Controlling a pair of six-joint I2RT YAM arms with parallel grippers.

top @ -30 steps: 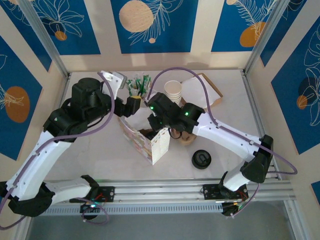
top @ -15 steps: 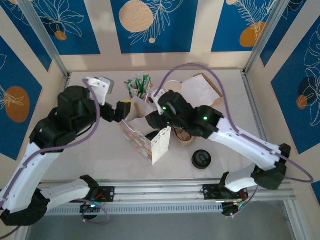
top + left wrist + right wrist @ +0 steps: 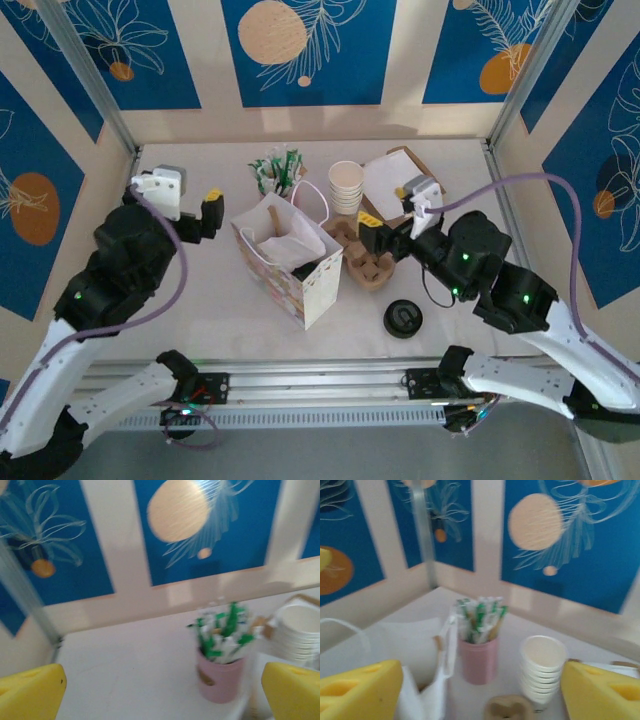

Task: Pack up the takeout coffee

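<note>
Jaws of both tools stand wide apart, nothing between them. The left tool (image 3: pixel 162 691) faces a pink pot (image 3: pixel 220 679) of green sachets on the bench (image 3: pixel 125 660). The right tool (image 3: pixel 481 690) has stacked cups (image 3: pixel 543 672) ahead to its right and the paper bag (image 3: pixel 318 283) at its left. Whether the takeout coffee lies inside that bag cannot be told.

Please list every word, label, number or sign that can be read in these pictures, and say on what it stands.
No text can be read.
Green wrappers in the pink cup: print too blurred to read.
Black lid: a pale mark, too small to read.
Bag: a printed pattern, no legible words.
</note>
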